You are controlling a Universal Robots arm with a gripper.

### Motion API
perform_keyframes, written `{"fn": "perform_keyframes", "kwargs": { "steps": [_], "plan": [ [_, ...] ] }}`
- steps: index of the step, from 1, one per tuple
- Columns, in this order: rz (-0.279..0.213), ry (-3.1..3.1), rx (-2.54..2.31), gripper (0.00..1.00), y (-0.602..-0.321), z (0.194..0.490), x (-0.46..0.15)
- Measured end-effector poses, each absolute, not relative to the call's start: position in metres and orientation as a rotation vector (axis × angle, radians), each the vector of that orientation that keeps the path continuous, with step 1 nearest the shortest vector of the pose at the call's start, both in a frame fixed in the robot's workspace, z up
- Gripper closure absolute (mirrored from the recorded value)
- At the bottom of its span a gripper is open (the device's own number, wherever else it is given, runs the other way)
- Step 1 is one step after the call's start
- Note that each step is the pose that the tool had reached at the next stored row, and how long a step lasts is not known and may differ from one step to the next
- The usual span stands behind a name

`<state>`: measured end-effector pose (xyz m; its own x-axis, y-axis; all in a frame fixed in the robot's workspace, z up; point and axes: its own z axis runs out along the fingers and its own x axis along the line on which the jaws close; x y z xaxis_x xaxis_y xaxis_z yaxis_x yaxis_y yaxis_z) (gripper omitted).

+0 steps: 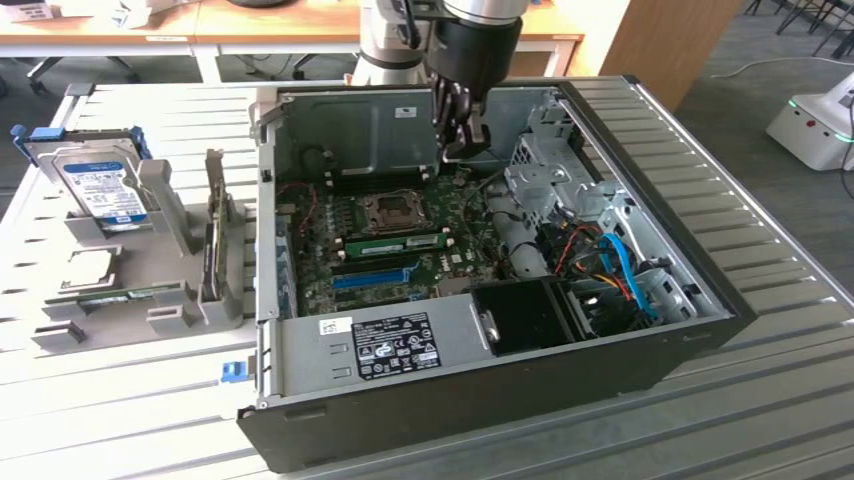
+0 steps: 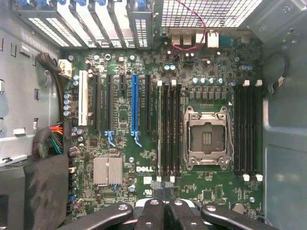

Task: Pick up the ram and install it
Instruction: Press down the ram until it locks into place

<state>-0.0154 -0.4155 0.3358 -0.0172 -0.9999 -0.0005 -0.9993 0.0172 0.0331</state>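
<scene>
My claw [image 1: 458, 150] is pressed together and pinches nothing; it hangs inside the open black-and-silver computer case [image 1: 694, 330], above the green motherboard [image 1: 447, 205] and clear of it. From my wrist, the closed tips [image 2: 163, 185] line up with the end of the bank of black memory slots [image 2: 171, 129] beside the square silver processor socket [image 2: 206, 136]. The ram [image 1: 400, 243], a long thin green circuit-board stick with dark chips, stands in a slot just beside that socket [image 1: 396, 208], between it and the long blue expansion slot [image 1: 370, 279]. I judge the pick and the insertion done. Whether the stick is pushed fully home and its end clips have latched, I cannot tell from here. A second green stick of the same kind [image 1: 118, 297] lies in the grey plastic rack [image 1: 227, 285] outside the case, on the exterior view's left, below the blue-labelled silver hard drive [image 1: 100, 185], untouched.
</scene>
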Motion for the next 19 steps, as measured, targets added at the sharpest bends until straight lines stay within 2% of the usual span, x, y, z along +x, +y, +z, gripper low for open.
{"fn": "perform_keyframes", "kwargs": {
  "steps": [19],
  "plan": [
    [-0.037,-2.224,2.186,0.89,-0.415,0.313,-0.015]
  ]
}}
